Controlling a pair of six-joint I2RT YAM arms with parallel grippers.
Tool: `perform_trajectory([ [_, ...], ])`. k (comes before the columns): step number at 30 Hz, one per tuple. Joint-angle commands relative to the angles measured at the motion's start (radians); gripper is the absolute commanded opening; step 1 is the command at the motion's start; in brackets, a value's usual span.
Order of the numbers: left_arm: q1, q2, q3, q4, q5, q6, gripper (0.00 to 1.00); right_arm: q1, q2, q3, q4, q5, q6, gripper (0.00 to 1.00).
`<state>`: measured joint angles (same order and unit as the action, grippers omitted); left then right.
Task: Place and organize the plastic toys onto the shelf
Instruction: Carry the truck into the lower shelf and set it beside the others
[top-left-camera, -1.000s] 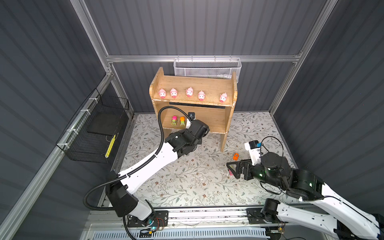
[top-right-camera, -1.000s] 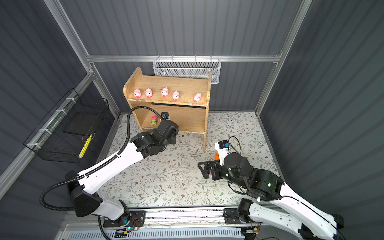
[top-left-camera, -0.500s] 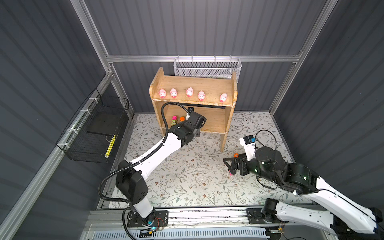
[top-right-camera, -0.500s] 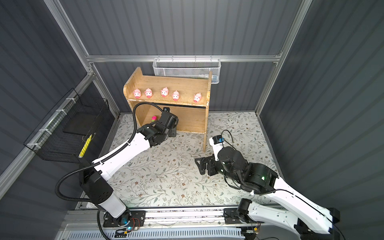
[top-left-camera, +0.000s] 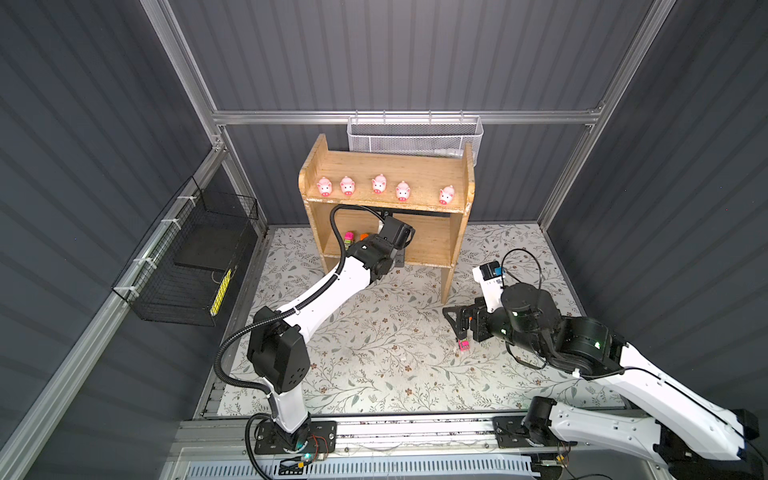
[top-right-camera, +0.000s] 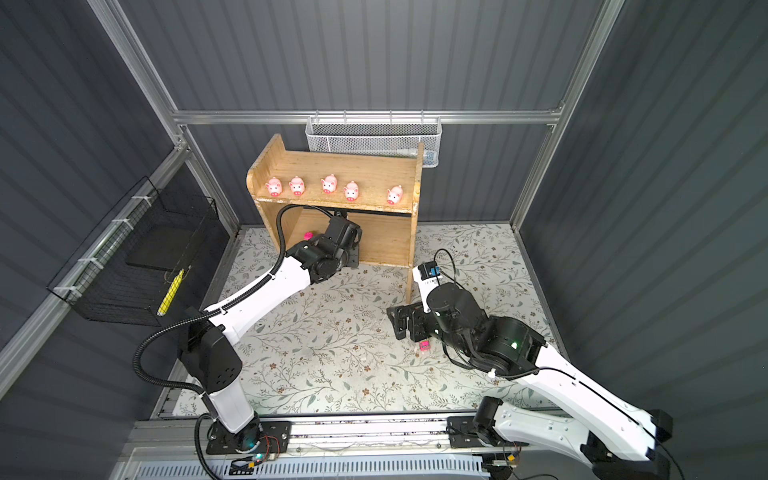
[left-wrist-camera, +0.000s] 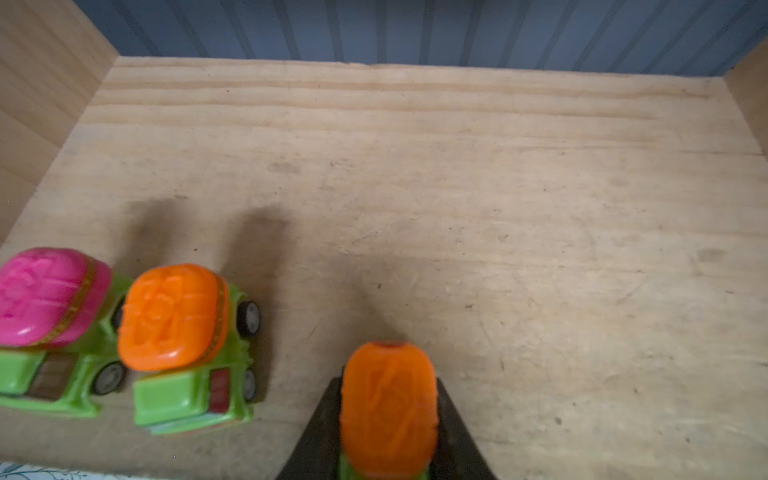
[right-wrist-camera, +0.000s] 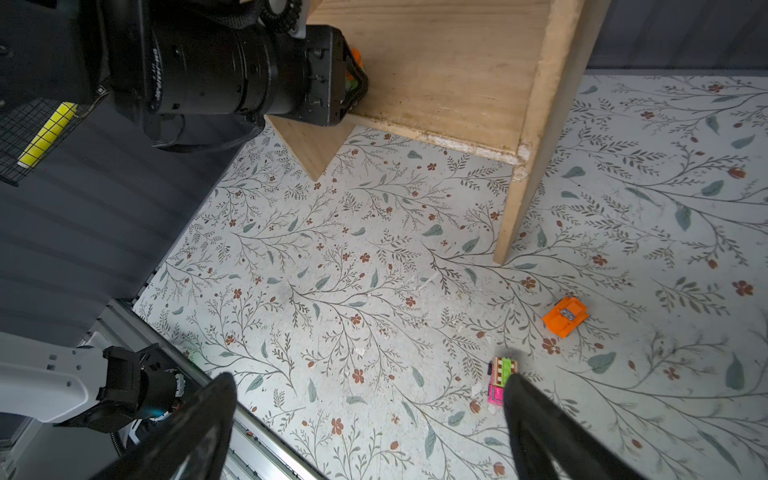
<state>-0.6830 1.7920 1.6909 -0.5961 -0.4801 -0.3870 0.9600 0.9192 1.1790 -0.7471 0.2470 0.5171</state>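
Note:
The light wooden shelf (top-left-camera: 451, 245) stands at the back, with several pink pigs (top-left-camera: 379, 183) in a row on its top tier. On the lower tier stand a pink-topped green vehicle (left-wrist-camera: 50, 299) and an orange-topped one (left-wrist-camera: 174, 320). Beside them, my left gripper (left-wrist-camera: 386, 384) is shut on another orange-topped green vehicle (left-wrist-camera: 388, 415), just over the tier's front edge. My right gripper (right-wrist-camera: 370, 382) hangs open over the floor. A pink and green vehicle (right-wrist-camera: 500, 380) lies by its one fingertip. An orange vehicle (right-wrist-camera: 565, 316) lies on the mat a little farther off.
A white mesh basket (top-left-camera: 411, 141) hangs on the back wall behind the shelf. A black wire basket (top-left-camera: 195, 257) holding a yellow object (top-left-camera: 220, 291) hangs on the left wall. The shelf's right leg (right-wrist-camera: 515, 224) stands close to the right gripper. The rail (top-left-camera: 374, 428) runs along the front.
My left arm has stretched forward and carried the orange vehicle into the lower tier. My right gripper has shifted slightly toward the shelf, still open, and the pink vehicle now shows more fully beside it.

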Motion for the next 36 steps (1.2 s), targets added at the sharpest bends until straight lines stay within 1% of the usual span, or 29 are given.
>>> perform_trajectory([
  [1, 0.017, 0.01, 0.037, 0.007, 0.014, 0.018, 0.29, -0.013, -0.016, 0.006, 0.011, -0.011, -0.007, 0.99],
  [6, 0.029, 0.021, 0.039, 0.016, 0.021, 0.021, 0.3, -0.03, -0.023, -0.008, 0.011, -0.027, -0.002, 0.99],
  [9, 0.032, 0.027, 0.048, 0.012, 0.022, 0.026, 0.34, -0.041, -0.023, -0.009, 0.014, -0.038, 0.0, 0.99],
  [15, 0.033, 0.012, 0.035, 0.03, 0.03, 0.036, 0.55, -0.067, -0.013, -0.005, 0.018, -0.072, -0.002, 0.99],
  [23, 0.033, -0.025, 0.008, 0.054, 0.043, 0.042, 0.61, -0.079, -0.011, -0.007, 0.022, -0.099, 0.004, 0.99],
  [29, 0.033, -0.056, -0.005, 0.064, 0.043, 0.051, 0.68, -0.083, -0.011, -0.002, 0.019, -0.104, 0.006, 0.99],
  [36, 0.032, -0.095, -0.013, 0.064, 0.055, 0.051, 0.69, -0.083, -0.014, 0.001, 0.017, -0.112, 0.014, 0.99],
])
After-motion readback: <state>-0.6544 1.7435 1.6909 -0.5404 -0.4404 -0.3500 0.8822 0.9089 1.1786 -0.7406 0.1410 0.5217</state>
